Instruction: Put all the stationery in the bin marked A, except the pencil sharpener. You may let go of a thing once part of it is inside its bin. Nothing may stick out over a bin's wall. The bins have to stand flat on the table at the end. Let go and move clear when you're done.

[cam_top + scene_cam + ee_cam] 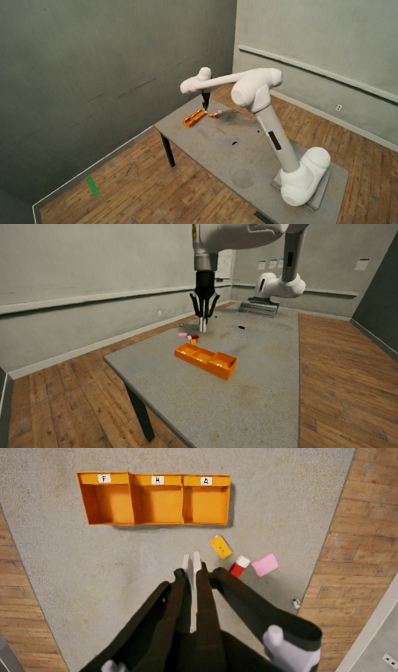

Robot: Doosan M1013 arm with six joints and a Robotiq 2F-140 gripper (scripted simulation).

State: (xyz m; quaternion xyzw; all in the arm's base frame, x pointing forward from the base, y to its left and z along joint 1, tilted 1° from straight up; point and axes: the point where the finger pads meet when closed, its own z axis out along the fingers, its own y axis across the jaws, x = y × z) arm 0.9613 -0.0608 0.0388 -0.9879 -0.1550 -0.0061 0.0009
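My gripper (205,111) (203,330) (194,560) is shut and empty, above the table beside the bins. Bin A (183,354) (220,481) is the end compartment of the orange row and looks empty. Near it lie a small yellow block (210,116) (193,342) (221,547), a red stick with a white cap (217,116) (194,336) (237,569) and a pink block (219,112) (183,335) (265,564). A small silvery thing (181,325) (296,603) lies near the table edge. A black oblong thing (234,142) (241,327) lies farther towards the arm's base. I cannot tell which is the sharpener.
Bin H (170,481) is in the middle of the row, and the taller bin F (219,369) (120,479) is at the other end. All bins stand flat on the grey table (214,152) (264,404). A tiny dark round thing (258,131) (216,317) lies nearer the arm's base.
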